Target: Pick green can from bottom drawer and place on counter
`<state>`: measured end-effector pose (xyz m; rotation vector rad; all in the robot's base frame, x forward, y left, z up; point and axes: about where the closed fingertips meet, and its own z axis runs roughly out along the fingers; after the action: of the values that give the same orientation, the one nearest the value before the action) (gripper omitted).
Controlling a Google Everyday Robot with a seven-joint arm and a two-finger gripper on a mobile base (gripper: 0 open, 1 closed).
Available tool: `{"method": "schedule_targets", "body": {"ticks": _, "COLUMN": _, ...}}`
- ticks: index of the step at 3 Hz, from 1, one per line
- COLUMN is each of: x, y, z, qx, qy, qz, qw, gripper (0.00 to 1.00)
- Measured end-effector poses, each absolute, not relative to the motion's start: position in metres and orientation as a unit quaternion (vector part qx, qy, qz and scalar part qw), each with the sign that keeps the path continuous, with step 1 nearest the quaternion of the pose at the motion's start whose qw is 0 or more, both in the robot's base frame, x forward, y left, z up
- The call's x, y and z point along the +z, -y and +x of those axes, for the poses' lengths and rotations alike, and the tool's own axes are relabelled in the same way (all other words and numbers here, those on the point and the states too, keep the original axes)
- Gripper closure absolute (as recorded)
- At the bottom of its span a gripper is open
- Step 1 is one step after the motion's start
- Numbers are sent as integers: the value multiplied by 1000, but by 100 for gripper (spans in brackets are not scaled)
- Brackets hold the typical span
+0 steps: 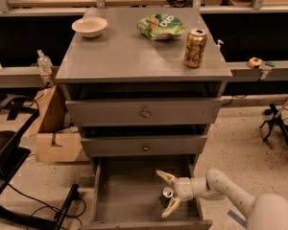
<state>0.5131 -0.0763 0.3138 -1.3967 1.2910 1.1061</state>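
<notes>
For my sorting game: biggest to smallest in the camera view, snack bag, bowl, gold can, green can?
Snack bag
Bowl and gold can: look alike
Green can, at the open tool in the bottom drawer

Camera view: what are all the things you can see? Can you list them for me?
counter: one, grey, top of the cabinet
bowl: one, white, counter's back left
snack bag: one, green, counter's back
gold can: one, gold-brown, counter's right side
upper drawers: two, grey, under the counter
bottom drawer: one, grey, pulled open
green can: one, dark green, in the bottom drawer, right side
cardboard box: one, brown, floor on the left
arm: one, white, lower right
hand: one, cream, open, either side of the green can
</notes>
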Motion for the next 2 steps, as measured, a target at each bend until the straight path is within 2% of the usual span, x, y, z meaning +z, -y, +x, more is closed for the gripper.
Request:
{"method": "schedule_targets", "body": {"ticks": 1, "x": 290, "y": 76, "z": 520, "qx": 445, "qy": -535, "qz": -564, "qw": 445, "gripper": 0}}
{"method": "schedule_targets", "body": {"ticks": 2, "x": 254, "y": 97, "z": 535, "qx": 420, "qy": -563, "qz": -568, "qw": 429, "gripper": 0}}
